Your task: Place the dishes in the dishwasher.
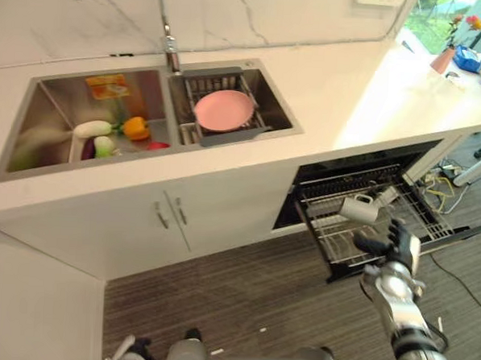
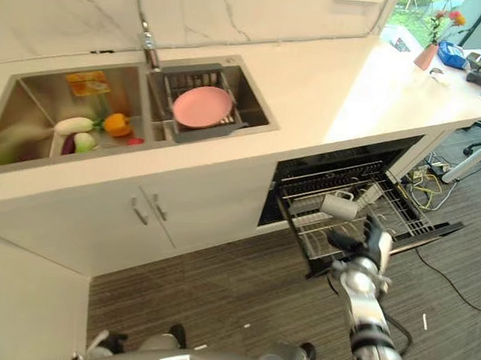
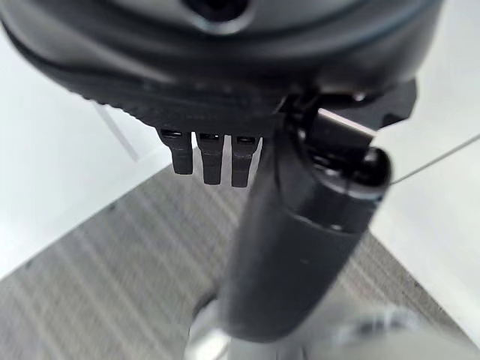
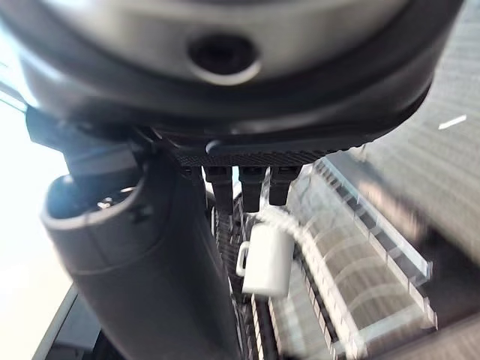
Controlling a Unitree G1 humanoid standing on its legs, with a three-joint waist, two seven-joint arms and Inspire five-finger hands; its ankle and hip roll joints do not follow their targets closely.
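Observation:
A white mug (image 1: 358, 208) lies on its side in the pulled-out dishwasher rack (image 1: 423, 212), below the counter at the right. My right hand (image 1: 392, 246) hovers just in front of the mug, open, holding nothing. In the right wrist view the mug (image 4: 266, 259) sits on the wire rack (image 4: 367, 289) past my straight fingers (image 4: 255, 184), apart from them. A pink plate (image 1: 224, 110) rests on a grey drainer (image 1: 251, 132) in the right sink basin. My left hand (image 3: 300, 247) hangs open over the wood-pattern floor by a white cabinet.
The left sink basin (image 1: 51, 97) holds a white radish (image 1: 92, 128), an orange pepper (image 1: 136, 128) and other vegetables. A faucet (image 1: 171, 51) stands behind the sinks. White cabinet doors (image 1: 170, 213) sit left of the dishwasher. Cables (image 1: 438, 186) lie on the floor to its right.

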